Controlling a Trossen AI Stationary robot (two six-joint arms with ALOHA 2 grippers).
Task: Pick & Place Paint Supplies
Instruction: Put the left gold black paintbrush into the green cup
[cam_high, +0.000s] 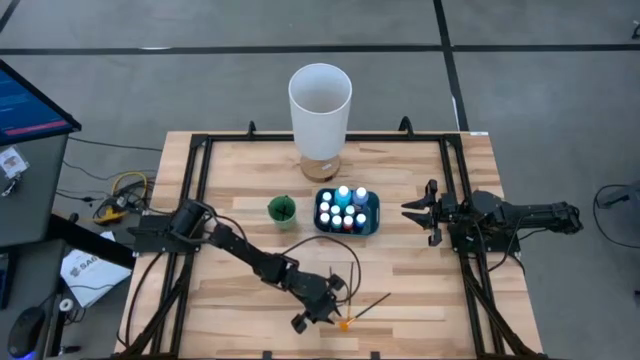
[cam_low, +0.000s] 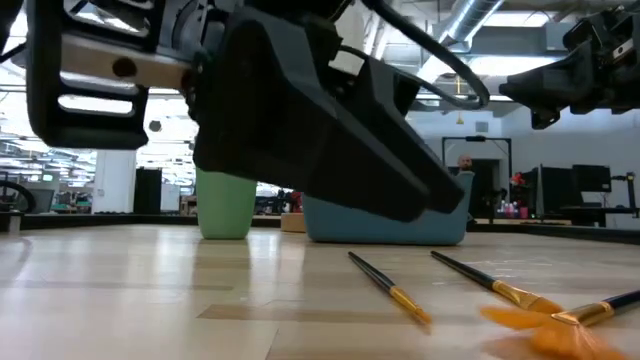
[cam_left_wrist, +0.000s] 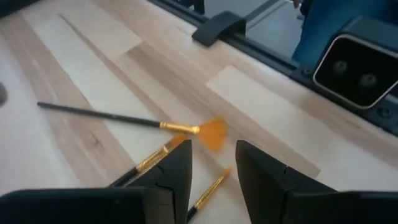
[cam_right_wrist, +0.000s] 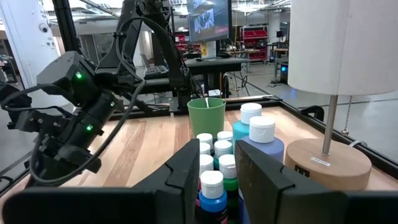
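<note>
Three thin dark-handled brushes lie flat on the wood near the table's front edge: a fan brush with orange bristles (cam_left_wrist: 214, 134) (cam_high: 346, 322), a second (cam_left_wrist: 152, 160) and a third (cam_left_wrist: 208, 190). My left gripper (cam_left_wrist: 212, 155) (cam_high: 322, 315) hovers just above their bristle ends, open, slanting down; the third brush runs under the gap and the second passes under one finger. A blue tray (cam_high: 372, 212) at mid-table holds several small paint bottles (cam_right_wrist: 211, 183) with pale caps. My right gripper (cam_right_wrist: 216, 155) (cam_high: 415, 215) waits level at the right, its fingers a narrow gap apart, holding nothing.
A green cup (cam_high: 282, 209) stands left of the tray, a stick inside it. Behind them a tall white cylinder (cam_high: 320, 100) rises on a round wooden base (cam_right_wrist: 320, 163). A black frame (cam_high: 200, 150) borders the table. A camera box (cam_left_wrist: 357, 62) sits beyond the front rail.
</note>
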